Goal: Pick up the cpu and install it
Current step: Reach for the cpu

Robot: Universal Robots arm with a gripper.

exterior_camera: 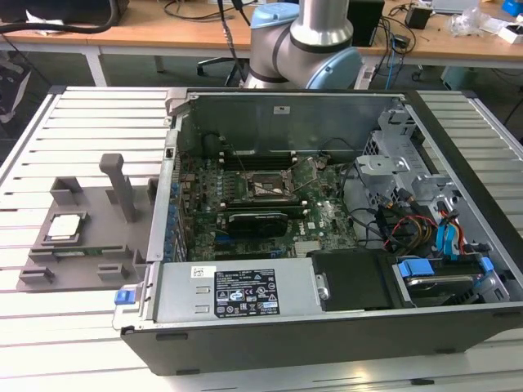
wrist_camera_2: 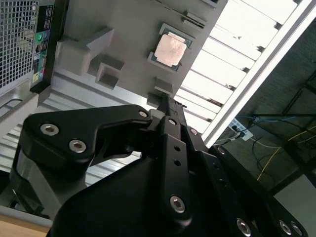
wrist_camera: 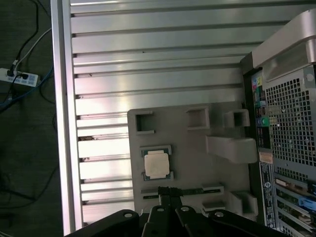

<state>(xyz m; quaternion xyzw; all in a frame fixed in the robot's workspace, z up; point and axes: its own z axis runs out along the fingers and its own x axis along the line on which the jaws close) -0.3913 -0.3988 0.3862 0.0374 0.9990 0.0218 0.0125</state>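
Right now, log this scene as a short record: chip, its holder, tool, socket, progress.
chip: lies flat, metal top up, in a square recess of the tray
tray: grey, on the slatted table, at the exterior view's left of the computer case
tool: shut, holding nothing, apart from the chip, over the tray's edge in the first wrist view
socket: on the board inside the open case, appears empty
progress: chip not yet picked up
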